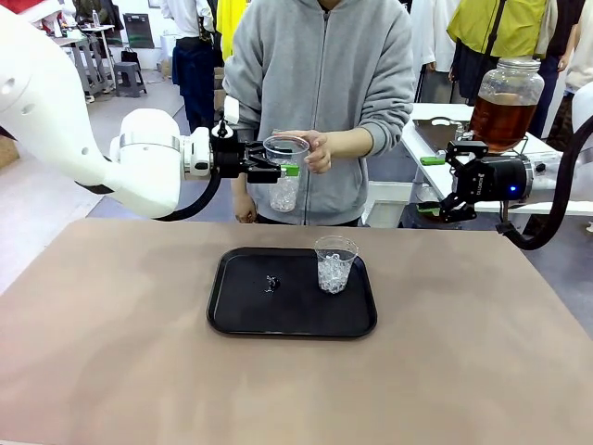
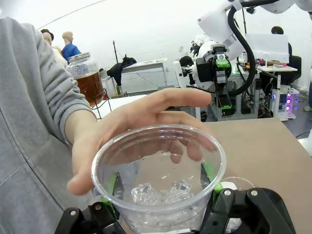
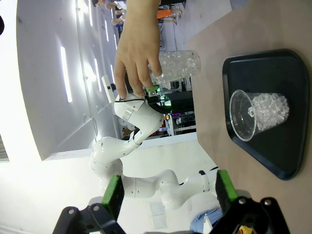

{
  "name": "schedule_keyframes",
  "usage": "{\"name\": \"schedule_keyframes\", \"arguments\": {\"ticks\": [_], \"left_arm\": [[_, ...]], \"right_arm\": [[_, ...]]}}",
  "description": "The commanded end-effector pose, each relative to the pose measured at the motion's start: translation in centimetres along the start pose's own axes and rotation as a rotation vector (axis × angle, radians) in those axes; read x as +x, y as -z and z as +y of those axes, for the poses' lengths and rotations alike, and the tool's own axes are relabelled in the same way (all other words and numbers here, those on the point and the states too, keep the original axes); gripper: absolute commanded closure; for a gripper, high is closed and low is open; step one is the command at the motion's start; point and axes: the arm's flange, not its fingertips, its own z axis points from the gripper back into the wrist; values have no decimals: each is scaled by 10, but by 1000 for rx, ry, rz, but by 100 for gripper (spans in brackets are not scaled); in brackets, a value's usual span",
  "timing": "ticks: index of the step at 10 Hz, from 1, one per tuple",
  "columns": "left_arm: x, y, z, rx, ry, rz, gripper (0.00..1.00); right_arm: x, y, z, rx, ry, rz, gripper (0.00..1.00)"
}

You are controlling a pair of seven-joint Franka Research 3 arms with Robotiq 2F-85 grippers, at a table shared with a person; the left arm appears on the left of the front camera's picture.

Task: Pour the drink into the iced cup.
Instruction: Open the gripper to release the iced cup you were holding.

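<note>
The left gripper [image 1: 283,171] is clamped on a cup of ice [image 1: 285,185], in the air at 12 o'clock from the black tray [image 1: 232,320]; a person's hand [image 1: 318,151] touches its rim; the right gripper [image 3: 168,192] is spread apart, holding nothing; the amber drink [image 1: 500,120] sits in a jar [image 1: 510,83] at 2 o'clock, on a side table; a second iced cup [image 1: 334,264] stands on the tray.

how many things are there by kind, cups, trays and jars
clear cups with ice: 2, the held cup and the tray cup
black tray: 1
glass dispenser jar with amber drink: 1
total: 4
</note>
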Motion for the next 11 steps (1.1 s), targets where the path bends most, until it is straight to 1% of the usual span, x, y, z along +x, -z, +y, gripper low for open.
{"name": "schedule_keyframes", "arguments": {"ticks": [1,11], "left_arm": [[4,0,-2,13,10,-16,17],[4,0,-2,13,10,-16,17]], "right_arm": [[0,0,1,-2,-1,-6,0],[0,0,1,-2,-1,-6,0]]}}
